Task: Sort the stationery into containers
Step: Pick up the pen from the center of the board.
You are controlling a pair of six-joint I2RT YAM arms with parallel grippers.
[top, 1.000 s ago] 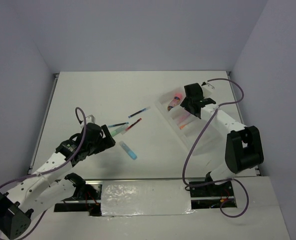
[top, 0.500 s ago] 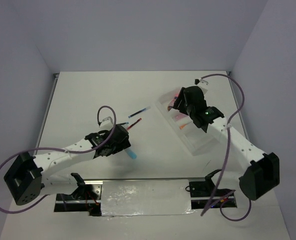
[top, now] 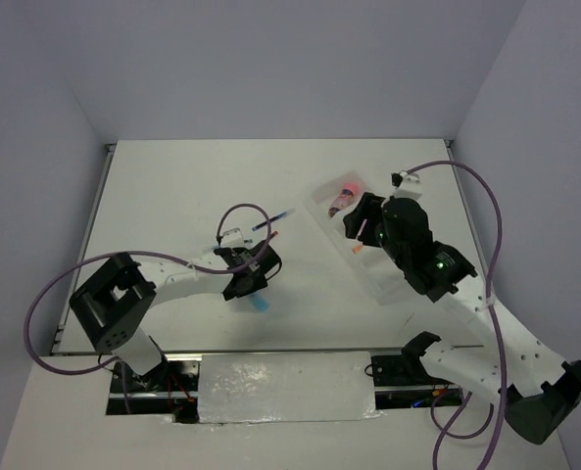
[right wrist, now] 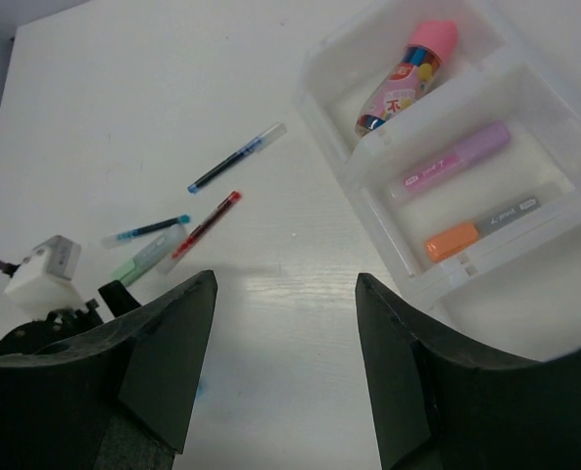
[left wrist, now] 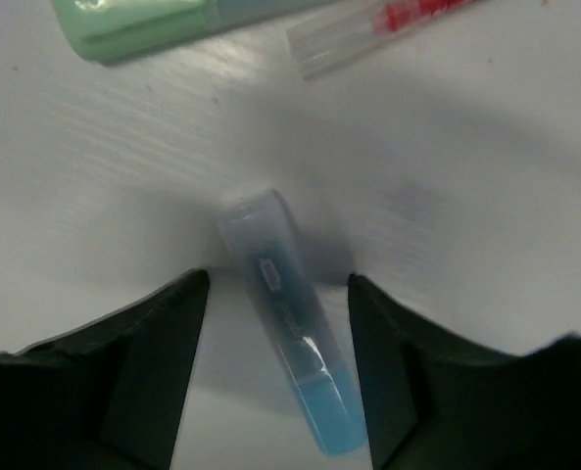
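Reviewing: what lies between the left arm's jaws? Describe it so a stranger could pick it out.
On the white table, follow the left arm to its open jaws near the middle. Between them lies a short thick stick, blue, unlike the green stick and thin red pen just beyond it.

Top view: left gripper [top: 254,289] covered all but 1 end of the blue stick [top: 261,305]. Right arm [top: 412,250] lay over the middle of the tray [top: 390,287], hiding that part. Left wrist view: green stick [left wrist: 133,24] and red pen [left wrist: 388,22] were cut off by the top edge; print on the blue stick was blurred (unreadable); the 2 fingers [left wrist: 123,392] ran off the bottom edge. Right wrist view: tray was cut by the right edge; label on the pink cylinder [right wrist: 408,78] was too small to read.
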